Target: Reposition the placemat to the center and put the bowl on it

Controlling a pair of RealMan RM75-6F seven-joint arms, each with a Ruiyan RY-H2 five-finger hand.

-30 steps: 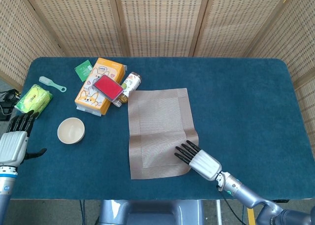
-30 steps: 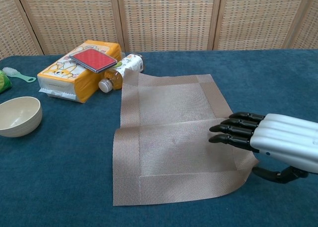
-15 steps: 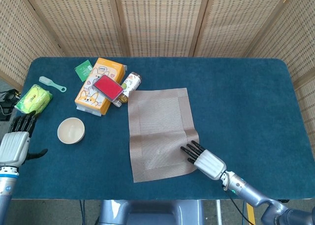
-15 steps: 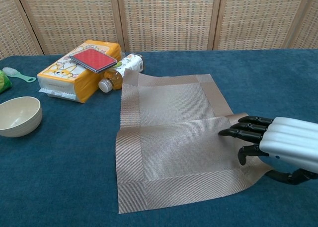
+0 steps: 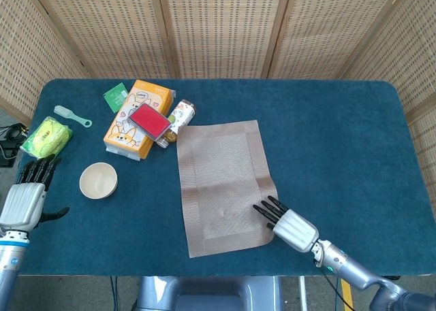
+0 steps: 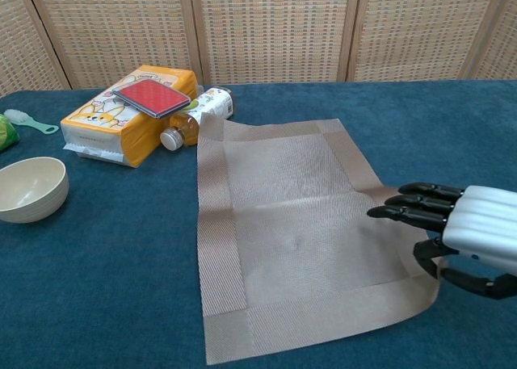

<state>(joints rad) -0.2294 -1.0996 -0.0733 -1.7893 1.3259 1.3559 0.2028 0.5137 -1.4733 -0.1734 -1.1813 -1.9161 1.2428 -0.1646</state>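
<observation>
- My right robot hand (image 6: 452, 232) has drawn back toward the near right edge of the tabletop (image 5: 340, 141) over the last second. Its fingers (image 6: 408, 211) lie extended over the placemat's right near corner, the thumb curled beneath; it appears to pinch that corner, though I cannot tell for certain.
- The placemat (image 5: 225, 185) has shifted with it: the near edge now sits lower and further right in the head view than a second ago, and the mat lies slightly rotated. A small ripple shows near its middle in the chest view.
- The far left corner of the placemat is just beside the bottle (image 5: 180, 115), as before.
- The bowl (image 5: 99, 180) is unchanged, upright on the left of the tabletop, well apart from the placemat.
- My left robot hand (image 5: 27, 195) hangs at the near left edge, holding nothing, fingers apart; it has moved only slightly.
- The orange box (image 5: 133, 124) with the red case (image 5: 150, 120) on it has not moved.
</observation>
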